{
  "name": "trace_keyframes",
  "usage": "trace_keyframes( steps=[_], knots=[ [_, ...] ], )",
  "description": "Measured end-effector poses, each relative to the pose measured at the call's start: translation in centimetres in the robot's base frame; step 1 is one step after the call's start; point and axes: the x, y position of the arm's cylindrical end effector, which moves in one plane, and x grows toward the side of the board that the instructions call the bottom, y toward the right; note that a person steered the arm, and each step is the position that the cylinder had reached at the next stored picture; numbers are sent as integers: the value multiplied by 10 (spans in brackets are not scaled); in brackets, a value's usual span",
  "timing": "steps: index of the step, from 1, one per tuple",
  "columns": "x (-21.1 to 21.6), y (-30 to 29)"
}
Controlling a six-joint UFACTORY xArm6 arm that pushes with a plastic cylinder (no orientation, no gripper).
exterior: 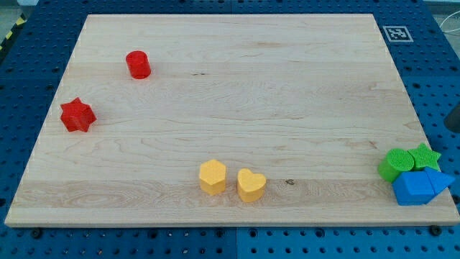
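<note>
Down at the view's bottom edge sit two yellow blocks side by side, close but apart — a yellow hexagon (213,177) and, to its right, a yellow heart (251,185). Over in the bottom right corner four blocks huddle together, touching: a green cylinder (393,165), a green star (425,155), a blue cube (412,188) and a blue wedge-like block (438,179) — the latter overhangs the wooden board (244,93) at its right edge. Far left, a red star (77,115); above it, well apart, a red cylinder (138,65). My tip does not show, so I cannot tell where it stands or what it touches. A square marker (397,33) lies beyond the top right corner.
</note>
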Motion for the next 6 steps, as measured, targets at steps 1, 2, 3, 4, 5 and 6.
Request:
trace_keyframes(
  steps=[1,2,3,4,5,6],
  knots=[
    [10,-1],
    [50,-1],
    [67,-1],
    [94,-1],
    [123,-8],
    [123,-39]
  ],
)
